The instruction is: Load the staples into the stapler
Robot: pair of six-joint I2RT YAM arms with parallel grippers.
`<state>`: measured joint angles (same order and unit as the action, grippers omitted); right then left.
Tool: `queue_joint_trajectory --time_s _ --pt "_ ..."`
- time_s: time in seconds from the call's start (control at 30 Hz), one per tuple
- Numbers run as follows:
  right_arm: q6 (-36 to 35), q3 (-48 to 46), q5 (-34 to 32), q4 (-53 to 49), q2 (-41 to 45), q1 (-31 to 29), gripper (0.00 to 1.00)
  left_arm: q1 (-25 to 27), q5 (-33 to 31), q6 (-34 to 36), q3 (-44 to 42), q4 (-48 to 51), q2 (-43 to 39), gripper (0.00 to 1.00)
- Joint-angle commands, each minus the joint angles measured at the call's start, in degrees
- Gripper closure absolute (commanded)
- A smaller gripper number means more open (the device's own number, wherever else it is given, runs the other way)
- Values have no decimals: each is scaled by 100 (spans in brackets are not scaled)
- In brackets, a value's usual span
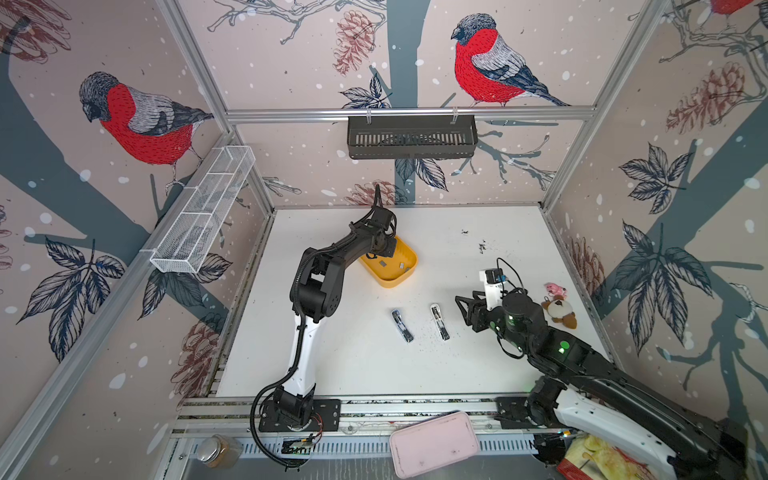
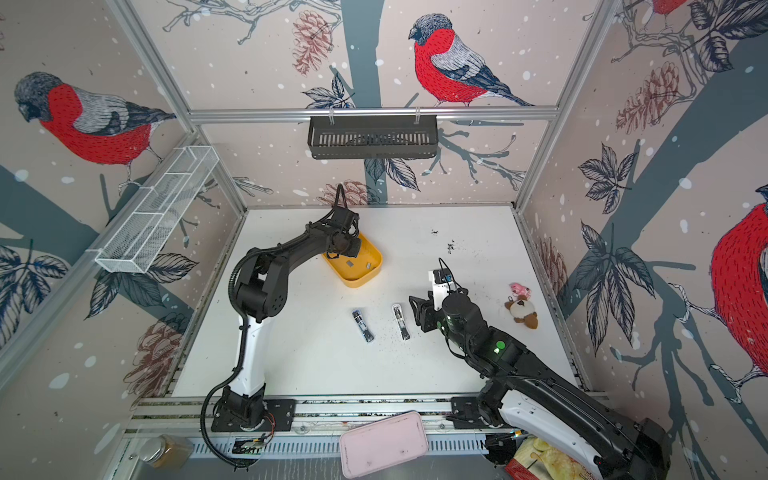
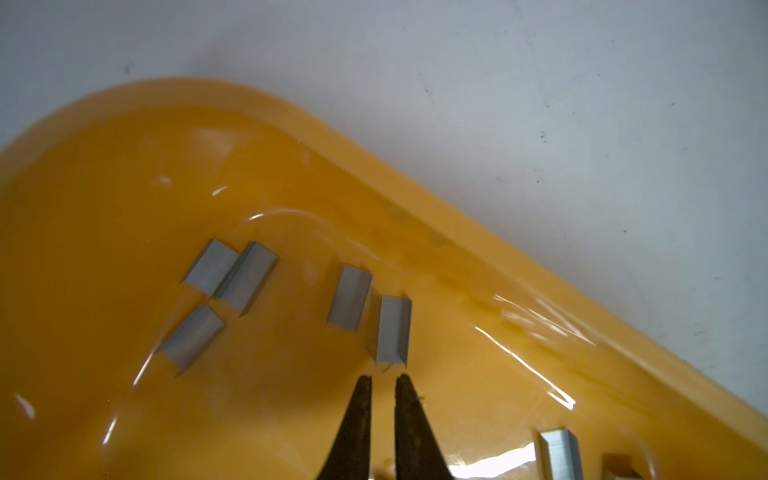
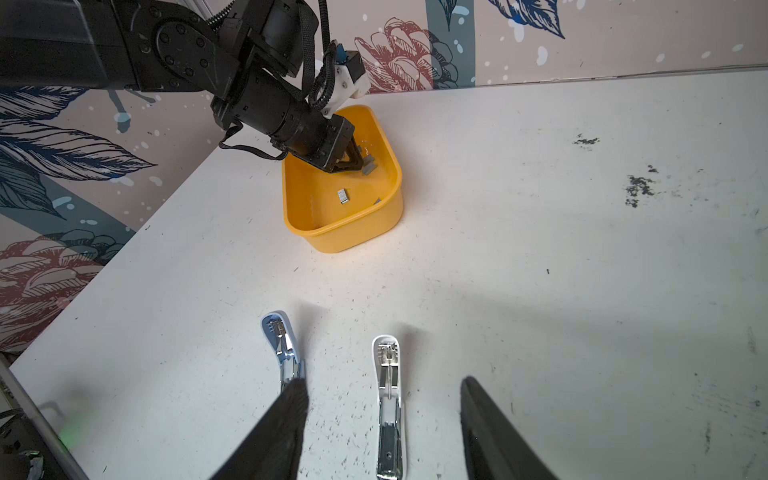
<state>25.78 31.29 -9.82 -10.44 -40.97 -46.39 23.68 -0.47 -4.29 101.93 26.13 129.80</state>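
Note:
Several grey staples [image 3: 392, 330] lie loose on the floor of a yellow tray [image 3: 457, 249]; in the top right view only two strips show [image 1: 382, 263] [image 2: 350, 263]. My left gripper [image 3: 384, 379] reaches down into the tray, its tips a narrow gap apart with nothing between them, just short of the nearest strip. Two staplers lie opened flat on the white table: a blue stapler [image 1: 402, 326] [image 4: 282, 349] and a white stapler [image 1: 439, 322] [image 4: 388, 399]. My right gripper [image 4: 383, 384] [image 1: 464, 313] hovers open by the white stapler, which shows between its fingers in the right wrist view.
A plush toy [image 1: 559, 309] and a small pink figure [image 1: 555, 289] sit at the table's right edge. A pink lid [image 1: 434, 444] and a glass jar [image 1: 216, 451] rest beyond the front rail. Black specks dot the table around the staplers. A black basket [image 1: 411, 137] hangs on the back wall.

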Motion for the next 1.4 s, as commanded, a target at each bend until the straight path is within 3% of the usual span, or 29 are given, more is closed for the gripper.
queue_joint_trajectory --time_s 0.0,1.03,1.37 --pt "89 26 -8 76 3 22 41 -22 -136 -29 58 76 67 85" --pt "77 19 43 120 -108 83 40 -61 148 39 380 107 381 82" --pt "72 23 53 130 -131 113 40 -57 223 52 408 173 438 89"
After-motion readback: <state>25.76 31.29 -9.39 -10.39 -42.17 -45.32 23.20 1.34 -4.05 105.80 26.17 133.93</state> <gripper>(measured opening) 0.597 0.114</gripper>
